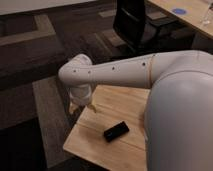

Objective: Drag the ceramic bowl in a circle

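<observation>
1. The ceramic bowl cannot be seen anywhere in the camera view. Nothing on the visible part of the desk (95, 144) matches it, and whether the arm covers it cannot be told.
2. The gripper (81, 106) hangs below the white wrist, over the left edge of the desk toward its far corner. It is partly open, with nothing seen between its fingers.
3. The white arm (117, 72) stretches from the bulky body on the right across to a rounded joint on the left, then bends straight down to the gripper.
4. A small black oblong object (116, 131) lies flat on the pale wooden desk, apart from the gripper and nearer the robot's body.
5. A black office chair (131, 22) stands on the dark carpet (30, 55) beyond the arm.
6. A second desk (192, 20) crosses the top right corner, carrying a round blue item (179, 11).
</observation>
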`<state>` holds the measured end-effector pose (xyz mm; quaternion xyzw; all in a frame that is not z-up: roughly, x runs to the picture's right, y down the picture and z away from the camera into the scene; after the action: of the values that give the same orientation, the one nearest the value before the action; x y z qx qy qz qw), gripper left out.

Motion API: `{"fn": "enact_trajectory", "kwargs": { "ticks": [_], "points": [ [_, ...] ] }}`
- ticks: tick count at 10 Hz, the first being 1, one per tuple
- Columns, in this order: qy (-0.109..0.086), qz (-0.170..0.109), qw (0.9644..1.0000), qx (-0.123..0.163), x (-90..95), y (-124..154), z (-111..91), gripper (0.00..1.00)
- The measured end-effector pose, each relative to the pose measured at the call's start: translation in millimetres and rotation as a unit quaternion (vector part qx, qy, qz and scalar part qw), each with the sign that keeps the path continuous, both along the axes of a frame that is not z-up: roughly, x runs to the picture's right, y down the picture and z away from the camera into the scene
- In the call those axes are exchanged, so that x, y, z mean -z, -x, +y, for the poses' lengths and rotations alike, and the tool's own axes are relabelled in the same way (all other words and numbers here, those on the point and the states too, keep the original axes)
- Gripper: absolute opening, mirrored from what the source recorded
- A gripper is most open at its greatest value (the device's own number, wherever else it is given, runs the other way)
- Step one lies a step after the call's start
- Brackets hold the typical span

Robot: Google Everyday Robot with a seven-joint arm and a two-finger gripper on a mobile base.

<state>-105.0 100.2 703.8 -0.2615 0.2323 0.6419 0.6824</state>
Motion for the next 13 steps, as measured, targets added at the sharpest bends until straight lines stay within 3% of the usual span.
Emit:
{"fn": "enact_trajectory", "kwargs": {
  "ticks": [2,5,7,8,9,10,13],
  "points": [
    [0.0,0.0,1.0,0.0,0.1,-0.1,-0.1,0.65],
    [-0.001,-0.009,0.9989,-0.045,8.1,-30.9,-18.2,0.65],
    [0.005,-0.009,0.9969,-0.078,13.3,-87.0,-40.6,0.65],
    [0.012,0.008,0.9951,-0.098,14.5,-134.0,-52.8,0.65],
    [0.013,0.017,0.9941,-0.106,14.3,-150.2,-56.9,0.65],
    [0.011,0.041,0.9913,-0.124,13.7,-185.7,-67.5,0.65],
    [0.012,0.041,0.9914,-0.124,13.6,-184.5,-67.4,0.65]
  ]
}}
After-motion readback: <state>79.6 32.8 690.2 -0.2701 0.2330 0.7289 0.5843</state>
